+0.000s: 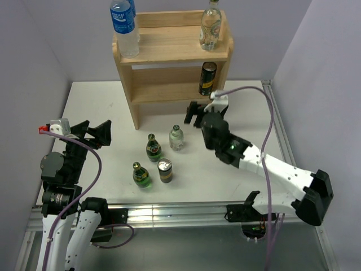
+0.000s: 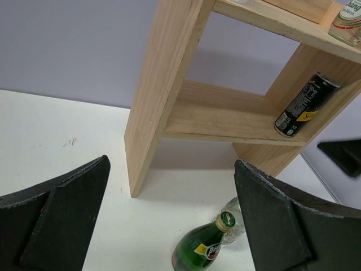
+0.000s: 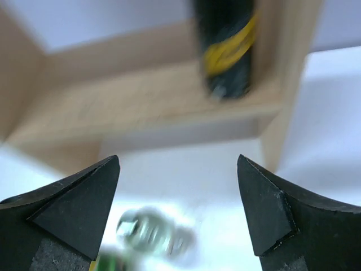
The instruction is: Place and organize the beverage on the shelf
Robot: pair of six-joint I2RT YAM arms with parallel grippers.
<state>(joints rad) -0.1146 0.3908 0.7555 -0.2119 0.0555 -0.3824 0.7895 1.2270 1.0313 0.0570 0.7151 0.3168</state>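
The shelf (image 1: 169,56) stands at the 12 o'clock edge of the table (image 1: 96,107), close to the back wall, with its low rail ringing the top tier. On that tier two water bottles (image 1: 125,25), one behind the other, hold the 9 o'clock corner and a clear glass bottle (image 1: 210,25) the 3 o'clock corner, with bare wood between them. On the lower tier a dark can (image 1: 207,78) stands close against the 3 o'clock side panel, and the board runs bare from it toward 9 o'clock. The right gripper (image 1: 194,114), jaws apart and holding nothing, hangs just at 6 o'clock of that can, in front of the shelf's right panel. At 7 o'clock of it four drinks cluster mid-table: a second clear bottle (image 1: 176,138), a green bottle (image 1: 153,148) just beside it at 8 o'clock, and a second can (image 1: 164,170) and another green bottle (image 1: 141,175) nearer the arms' bases. The left gripper (image 1: 95,132), jaws wide apart and empty, sits at 9 o'clock of the cluster, with bare tabletop between, facing the shelf's left panel.
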